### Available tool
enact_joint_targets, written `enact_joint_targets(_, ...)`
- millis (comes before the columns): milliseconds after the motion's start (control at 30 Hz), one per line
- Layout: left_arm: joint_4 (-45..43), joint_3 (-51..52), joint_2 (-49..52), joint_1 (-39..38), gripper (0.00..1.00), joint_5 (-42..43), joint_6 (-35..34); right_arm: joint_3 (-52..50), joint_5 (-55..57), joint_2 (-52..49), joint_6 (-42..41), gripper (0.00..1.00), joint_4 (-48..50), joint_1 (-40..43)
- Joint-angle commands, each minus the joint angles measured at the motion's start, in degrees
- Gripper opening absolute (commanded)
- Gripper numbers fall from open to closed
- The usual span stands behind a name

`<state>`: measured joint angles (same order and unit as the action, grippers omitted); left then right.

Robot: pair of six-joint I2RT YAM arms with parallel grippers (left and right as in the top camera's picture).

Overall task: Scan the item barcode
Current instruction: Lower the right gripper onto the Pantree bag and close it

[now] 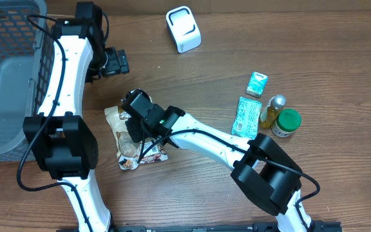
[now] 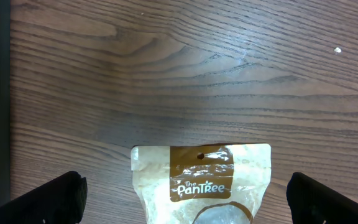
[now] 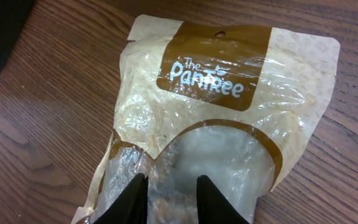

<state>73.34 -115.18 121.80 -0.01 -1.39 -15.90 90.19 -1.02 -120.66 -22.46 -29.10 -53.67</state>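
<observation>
At the far left we are seeing a grey mesh basket (image 1: pixel 5 77) running off the table edge, its left side cut off by the frame. Just right of it the left gripper (image 1: pixel 116 63) is hovering above bare wood with its jaws spread wide; in its wrist view only the two dark fingertips (image 2: pixel 48 199) are showing at the bottom corners, and the snack pouch (image 1: pixel 125 149) is lying between them, its lower half cropped. The pouch is lying flat on the table (image 1: pixel 224 58) near the middle-left, with open wood on all sides of it. The right gripper (image 3: pixel 171 198) is sitting over the pouch's lower part, fingers drawn close together and pinching the crinkled clear film; from above, its body is hiding the pouch's middle, but we are finding a barcode just below it. Further right, a white scanner (image 1: pixel 183 29) is standing alone near the far edge with clear room around it. At the right, a small green carton (image 1: pixel 257 84), a green packet (image 1: pixel 246 116), a yellow bottle (image 1: pixel 272 111) and a green-lidded jar (image 1: pixel 287 122) are crowding together, their labels too small to read.
</observation>
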Motion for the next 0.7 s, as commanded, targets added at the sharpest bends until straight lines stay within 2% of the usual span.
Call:
enact_joint_targets(0, 0.1, -1.3, -0.8, 0.0, 0.99, -0.5, 1.1, -0.2, 1.0, 0.1, 0.0, 0.24, 0.5, 0.0)
enact_joint_targets(667, 0.1, -1.3, -0.8, 0.0, 1.0, -0.5, 1.1, -0.2, 1.0, -4.6, 0.0, 0.24, 1.9, 0.1)
